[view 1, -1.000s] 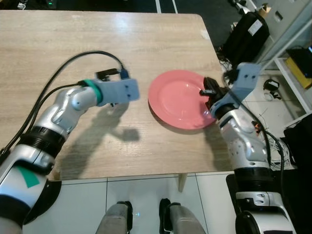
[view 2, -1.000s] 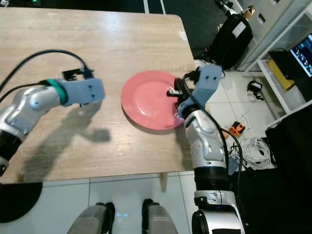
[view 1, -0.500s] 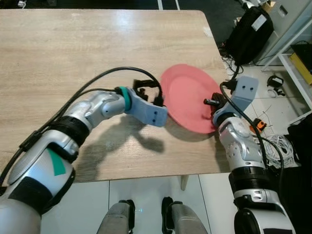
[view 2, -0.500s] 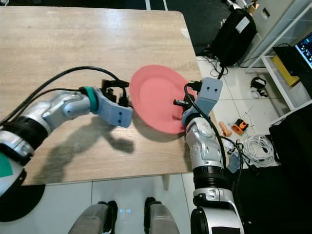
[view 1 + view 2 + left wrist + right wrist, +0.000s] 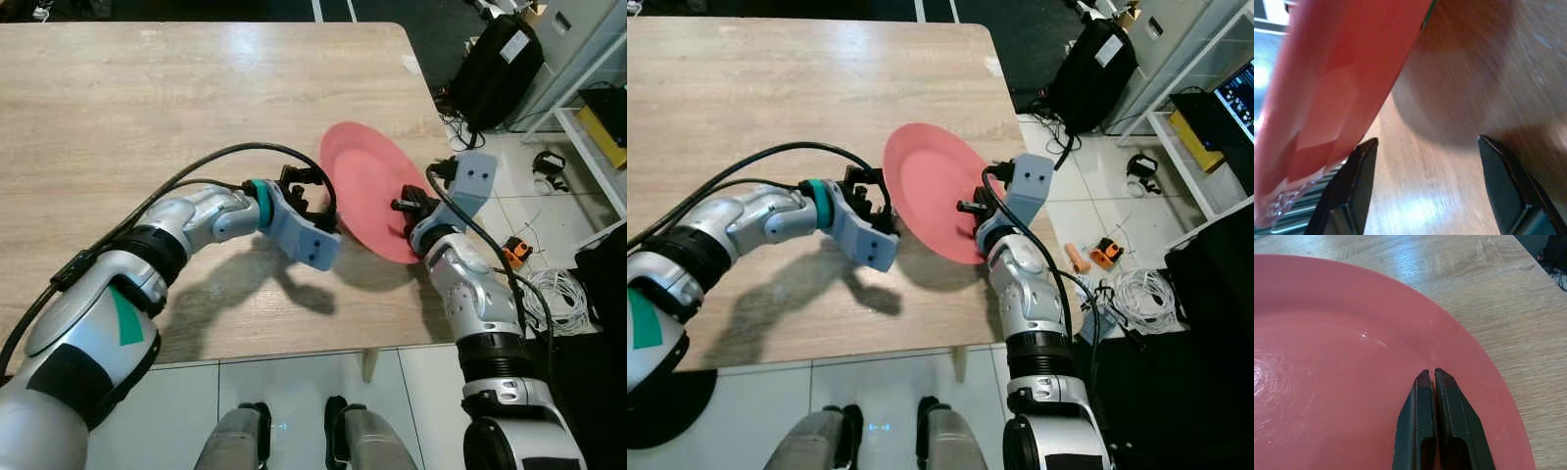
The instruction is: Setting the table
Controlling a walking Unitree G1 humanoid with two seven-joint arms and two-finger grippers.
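pink plate (image 5: 367, 191) now tilted between left pincer (image 5: 1422, 186), right pincer (image 5: 1430, 377)

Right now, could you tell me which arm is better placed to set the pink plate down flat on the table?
The left. The right gripper is shut on nothing, over the pink plate's face; the plate's raised edge leans on the left gripper. The left gripper is open beside that edge, holding nothing.
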